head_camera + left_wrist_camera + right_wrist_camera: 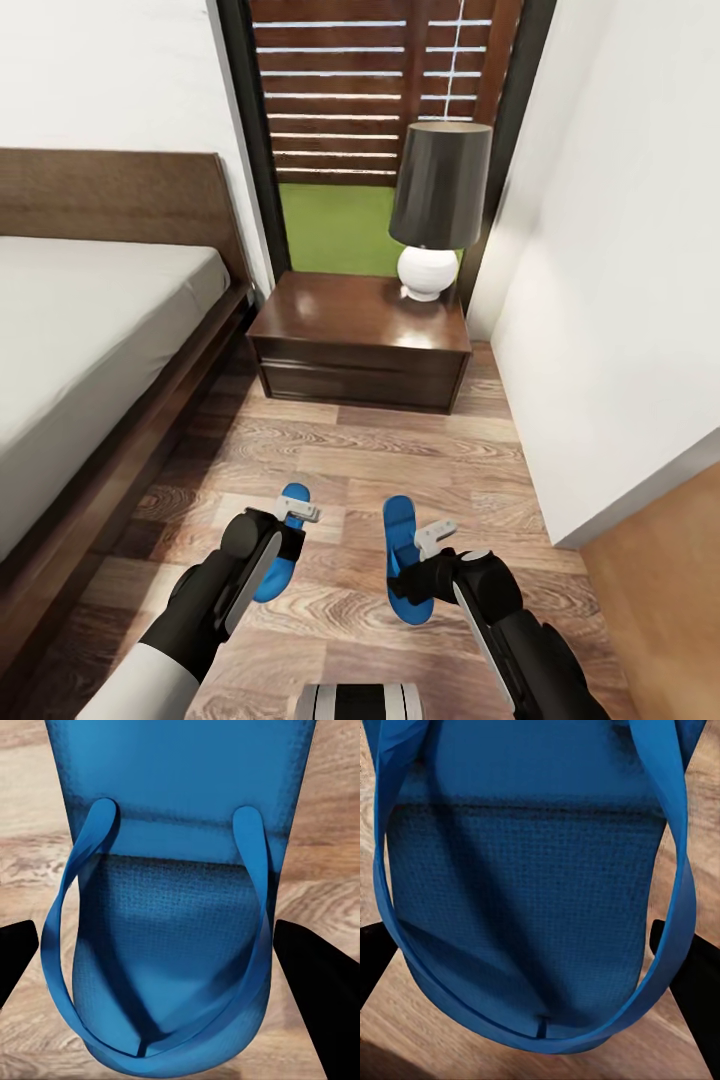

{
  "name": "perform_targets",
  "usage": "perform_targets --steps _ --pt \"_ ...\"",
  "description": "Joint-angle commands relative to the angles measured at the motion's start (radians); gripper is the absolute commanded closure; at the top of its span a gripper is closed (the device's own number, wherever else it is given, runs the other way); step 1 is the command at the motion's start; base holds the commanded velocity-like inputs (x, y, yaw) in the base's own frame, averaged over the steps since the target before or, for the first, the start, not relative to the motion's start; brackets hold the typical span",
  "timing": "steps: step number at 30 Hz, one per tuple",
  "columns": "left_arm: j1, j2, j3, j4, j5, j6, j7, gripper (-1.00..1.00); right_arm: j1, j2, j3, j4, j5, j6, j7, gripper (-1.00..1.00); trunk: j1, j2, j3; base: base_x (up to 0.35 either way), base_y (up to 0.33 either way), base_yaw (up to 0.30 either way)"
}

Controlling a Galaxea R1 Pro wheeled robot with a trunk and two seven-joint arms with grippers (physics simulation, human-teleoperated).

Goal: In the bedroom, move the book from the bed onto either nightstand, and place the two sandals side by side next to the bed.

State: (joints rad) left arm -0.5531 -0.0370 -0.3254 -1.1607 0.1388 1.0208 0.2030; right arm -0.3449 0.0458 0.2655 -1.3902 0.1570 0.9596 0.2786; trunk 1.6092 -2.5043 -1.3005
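Two blue sandals lie side by side on the wood floor next to the bed (pixel 90 330). My left gripper (pixel 292 528) hovers over the left sandal (pixel 272 580); its dark fingers (pixel 315 990) stand wide apart on either side of the sole (pixel 180 945), open. Over the right sandal (pixel 398 525) is my right gripper (pixel 420 562). In the right wrist view its fingers (pixel 694 982) flank the sandal (pixel 525 907) very close up, also spread wide. The nightstand (pixel 350 320) stands ahead beside the bed. The book is out of view.
A lamp (pixel 435 205) with a dark shade and a white base stands on the nightstand's right side. A white wall (pixel 620 300) closes the right side. Behind the nightstand is a tall window with wooden slats (pixel 370 90). The floor strip between bed and wall is narrow.
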Motion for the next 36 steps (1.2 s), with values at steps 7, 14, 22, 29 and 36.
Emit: perform_targets --steps 7,14,22,29,36 --pt "-0.001 0.000 -0.001 -0.001 0.010 0.003 0.010 1.00 -0.001 0.000 0.000 -0.001 0.010 0.004 0.008 1.00 0.000 0.000 -0.011 0.000 0.000 0.109" --pt "-0.001 0.000 -0.001 -0.001 0.010 0.000 0.010 1.00 -0.001 0.000 0.000 -0.001 0.010 0.004 0.008 1.00 0.000 0.000 -0.021 0.000 0.000 0.109" --pt "-0.001 0.000 -0.002 -0.001 0.010 -0.001 0.010 1.00 0.000 0.000 0.000 -0.001 0.010 0.004 0.007 1.00 0.000 0.000 -0.032 0.000 0.000 0.109" --pt "-0.001 0.000 -0.013 -0.001 0.010 -0.001 0.010 1.00 -0.001 0.000 0.000 -0.001 0.010 0.004 0.007 1.00 0.000 0.000 -0.042 0.000 0.000 0.109" --pt "-0.001 0.000 -0.020 -0.001 0.010 -0.001 0.010 1.00 -0.001 0.000 0.000 -0.001 0.011 0.004 0.007 1.00 0.000 0.000 -0.052 0.000 0.000 0.109"
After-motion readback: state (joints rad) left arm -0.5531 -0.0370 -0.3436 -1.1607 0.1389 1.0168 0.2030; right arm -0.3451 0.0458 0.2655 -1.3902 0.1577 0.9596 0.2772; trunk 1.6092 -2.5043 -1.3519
